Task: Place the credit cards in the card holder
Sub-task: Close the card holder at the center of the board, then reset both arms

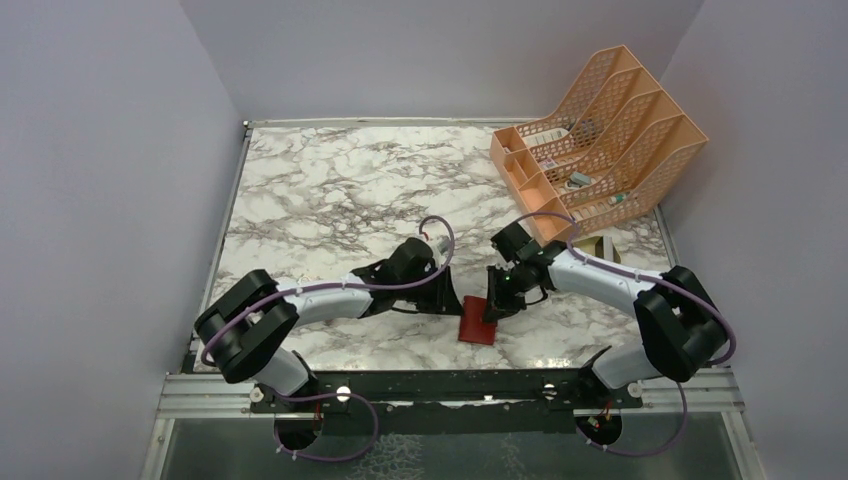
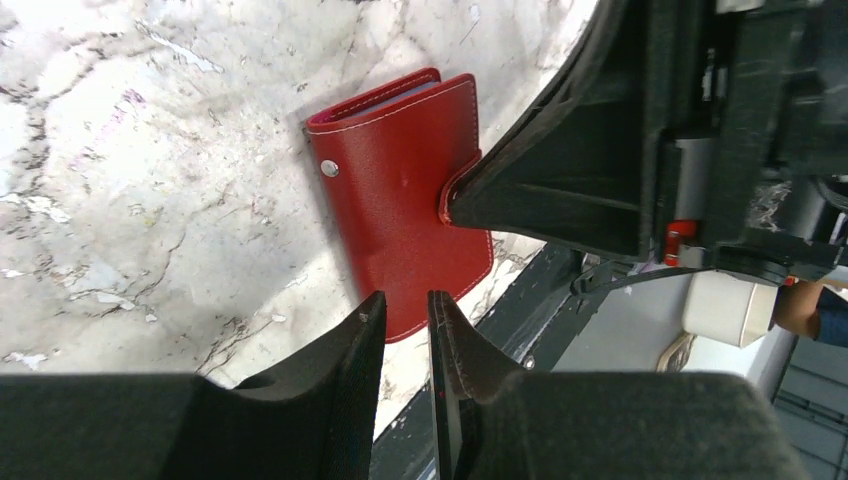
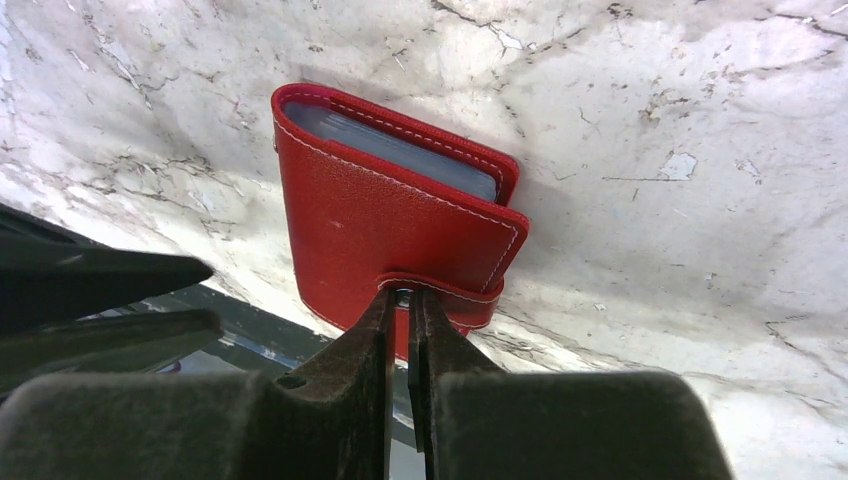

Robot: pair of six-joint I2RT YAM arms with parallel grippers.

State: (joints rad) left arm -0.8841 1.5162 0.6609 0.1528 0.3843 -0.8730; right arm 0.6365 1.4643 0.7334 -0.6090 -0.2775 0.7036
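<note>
Card holder [image 3: 395,240] — snap tab pressed by right end effector [image 3: 400,312].

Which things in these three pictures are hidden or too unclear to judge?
- Credit cards: none in plain view. Right wrist view shows only grey edges inside the closed card holder.
- Snap tab: right gripper covers its end, so whether it is fastened is unclear.
- Rack contents: too small in the top view.
</note>
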